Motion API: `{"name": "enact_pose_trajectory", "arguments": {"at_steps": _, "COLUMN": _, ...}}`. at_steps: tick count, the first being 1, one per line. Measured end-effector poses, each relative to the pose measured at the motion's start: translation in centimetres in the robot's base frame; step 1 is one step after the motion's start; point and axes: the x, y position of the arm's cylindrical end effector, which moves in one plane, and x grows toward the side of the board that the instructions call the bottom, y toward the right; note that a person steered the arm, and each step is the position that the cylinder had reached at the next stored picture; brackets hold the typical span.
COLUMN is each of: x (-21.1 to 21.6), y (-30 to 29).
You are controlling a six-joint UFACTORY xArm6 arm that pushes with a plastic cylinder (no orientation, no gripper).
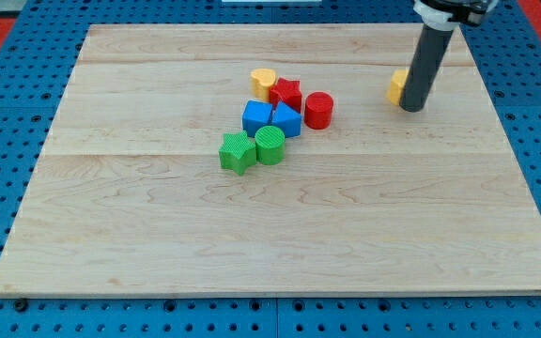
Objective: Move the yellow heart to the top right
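Note:
A yellow block [263,83], rounded and possibly the heart, sits at the top of a cluster near the board's middle. A second yellow block [397,86] lies toward the view's upper right. It is partly hidden behind my rod, so I cannot make out its shape. My tip [411,107] rests on the board right against this second block's right side. The tip is far to the right of the cluster.
The cluster also holds a red star [286,94], a red cylinder [318,110], a blue cube [256,116], another blue block [287,121], a green star [238,152] and a green cylinder [270,145]. The wooden board [270,235] lies on a blue pegboard surface.

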Motion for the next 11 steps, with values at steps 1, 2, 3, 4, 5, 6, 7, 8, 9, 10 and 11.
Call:
{"name": "enact_pose_trajectory", "arguments": {"at_steps": 1, "x": -0.6, "y": -3.7}}
{"name": "enact_pose_trajectory", "arguments": {"at_steps": 2, "x": 1.2, "y": -6.0}}
{"name": "enact_pose_trajectory", "arguments": {"at_steps": 3, "x": 1.4, "y": -14.7}}
{"name": "enact_pose_trajectory", "arguments": {"at_steps": 4, "x": 0.2, "y": -17.2}}
{"name": "enact_pose_trajectory", "arguments": {"at_steps": 5, "x": 3.0, "y": -17.1}}
{"name": "enact_pose_trajectory", "arguments": {"at_steps": 6, "x": 5.1, "y": -17.0}}
{"name": "enact_pose_trajectory", "arguments": {"at_steps": 7, "x": 7.5, "y": -20.4}}
{"name": "enact_pose_trajectory", "arguments": {"at_steps": 8, "x": 8.3, "y": -26.4}}
{"name": "enact_pose_trajectory", "arguments": {"at_steps": 9, "x": 4.0, "y": -25.3}}
{"name": "enact_pose_trajectory", "arguments": {"at_steps": 10, "x": -1.6, "y": -28.7}}
{"name": "enact_pose_trajectory", "arguments": {"at_steps": 11, "x": -4.0, "y": -27.4}}
